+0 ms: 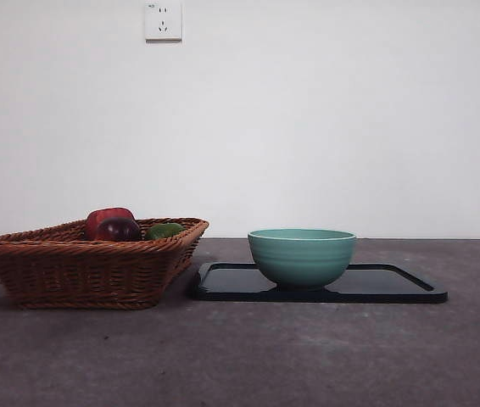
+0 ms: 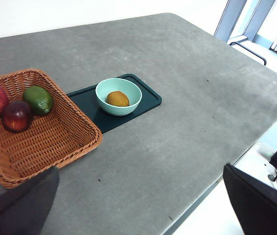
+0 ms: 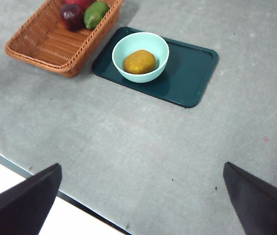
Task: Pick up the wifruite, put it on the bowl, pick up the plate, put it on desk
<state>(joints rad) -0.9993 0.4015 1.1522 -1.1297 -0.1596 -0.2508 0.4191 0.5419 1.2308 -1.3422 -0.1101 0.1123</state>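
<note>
- Front view first: the bench [image 1: 240, 365] fills the lower third of the frame, grey and mottled.
- Basket [image 1: 87, 259]: brown wicker at lower left, holding a red fruit [image 1: 107, 218], a dark purple one [image 1: 120, 229] and a green one [image 1: 164, 230].
- Tray [image 1: 393, 284]: dark and flat, right of centre, its near corner just beside the basket. This looks to be the task's "plate".
- Bowl [image 1: 302, 256]: teal, upright on the left part of the tray.
- Wifruite [image 3: 139, 61]: already lying inside the bowl, seen in both wrist views at upper centre; the front view hides it behind the bowl's wall.
- Claws: left claw [image 2: 143, 205] and right claw [image 3: 141, 205] both hang high and well back from everything, jaws spread wide, gripping nothing.
- Step in hand, as I judge it: the fruit part is done, the tray part not begun.
- Next move likely calls for a claw to come down on a bare tray rim, probably the right edge away from the bowl, and lift level so the bowl does not slide.
</note>
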